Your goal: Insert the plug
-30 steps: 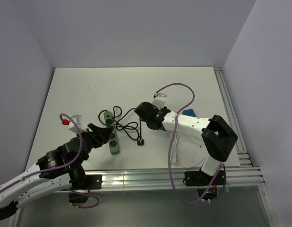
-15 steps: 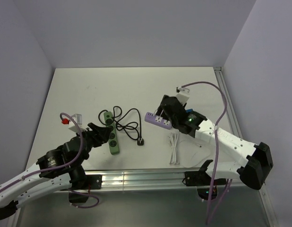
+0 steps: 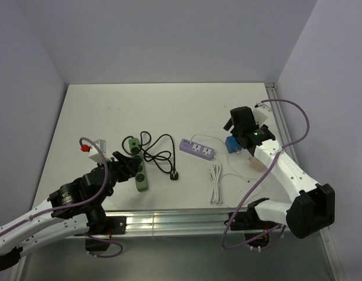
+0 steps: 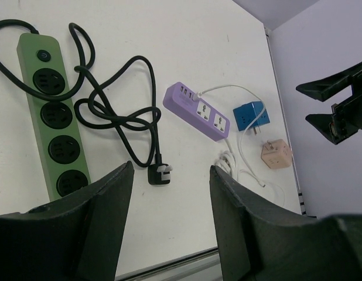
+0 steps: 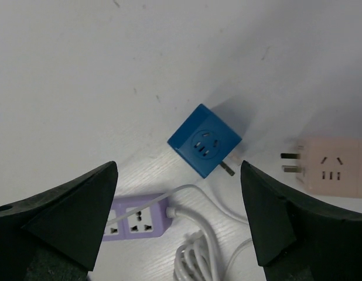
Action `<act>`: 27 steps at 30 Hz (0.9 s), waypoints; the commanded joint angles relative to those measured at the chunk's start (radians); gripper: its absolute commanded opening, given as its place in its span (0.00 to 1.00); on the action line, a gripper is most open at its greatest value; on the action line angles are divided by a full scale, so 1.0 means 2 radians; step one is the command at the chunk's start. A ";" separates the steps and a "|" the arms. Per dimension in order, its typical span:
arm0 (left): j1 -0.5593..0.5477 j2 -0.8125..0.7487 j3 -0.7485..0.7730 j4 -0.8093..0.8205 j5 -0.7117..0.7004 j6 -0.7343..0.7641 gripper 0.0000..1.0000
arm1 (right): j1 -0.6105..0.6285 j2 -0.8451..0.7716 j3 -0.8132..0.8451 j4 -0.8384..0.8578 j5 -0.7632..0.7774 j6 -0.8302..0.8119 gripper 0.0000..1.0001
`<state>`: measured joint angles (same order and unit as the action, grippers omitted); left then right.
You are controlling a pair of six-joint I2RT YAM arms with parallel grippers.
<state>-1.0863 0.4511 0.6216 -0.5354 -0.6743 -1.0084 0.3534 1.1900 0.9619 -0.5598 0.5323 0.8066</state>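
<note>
Plug (image 5: 204,140) lies on its side on the table (image 3: 163,105), right of centre, just beside the pink adapter (image 5: 336,167) and near the purple strip (image 3: 197,148). It is well apart from the green strip (image 4: 52,134) and not inserted. Right gripper (image 5: 178,170) hangs above the plug, jaws spread wide, holding nothing. Left gripper (image 4: 169,175) is over the near end of the green strip, jaws likewise released and empty. The black cord (image 4: 122,111) is looped beside the green strip
</note>
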 commanded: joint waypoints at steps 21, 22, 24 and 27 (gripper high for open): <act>-0.001 0.100 0.016 -0.094 0.013 -0.118 0.62 | -0.029 0.002 -0.022 0.041 -0.091 -0.115 0.86; -0.001 0.105 0.020 -0.101 0.010 -0.141 0.62 | -0.023 -0.005 -0.019 0.041 -0.087 -0.117 0.86; -0.001 0.118 0.020 -0.102 0.008 -0.150 0.62 | -0.002 -0.027 -0.010 0.048 -0.106 -0.135 0.86; -0.001 0.134 0.021 -0.110 0.003 -0.162 0.61 | 0.018 -0.036 0.013 0.070 -0.223 -0.154 0.86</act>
<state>-1.0863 0.6956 0.6563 -0.7231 -0.6361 -1.2629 0.3481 1.1770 0.8967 -0.4931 0.2916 0.5674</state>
